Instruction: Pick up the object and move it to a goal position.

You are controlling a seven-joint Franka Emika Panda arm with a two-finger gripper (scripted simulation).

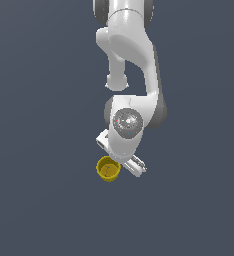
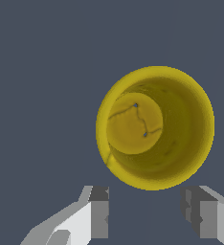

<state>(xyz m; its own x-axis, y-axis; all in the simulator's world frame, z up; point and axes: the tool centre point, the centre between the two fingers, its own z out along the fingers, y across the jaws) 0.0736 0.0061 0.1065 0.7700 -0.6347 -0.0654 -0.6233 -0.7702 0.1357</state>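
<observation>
The mustard-yellow cup (image 1: 108,168) stands upright on the dark grey floor, mouth up, just below and to the exterior view's left of my white wrist. In the wrist view I look straight down into the cup (image 2: 154,128) and see its round bottom. My gripper (image 2: 145,213) is open, its two fingers apart with a wide gap. The fingertips (image 2: 100,210) sit beside the cup's rim, not around it, and hold nothing. In the exterior view the gripper (image 1: 130,164) is mostly hidden under the wrist.
The white arm (image 1: 131,65) hangs down from the top of the exterior view. The plain dark grey floor (image 1: 39,200) lies all around.
</observation>
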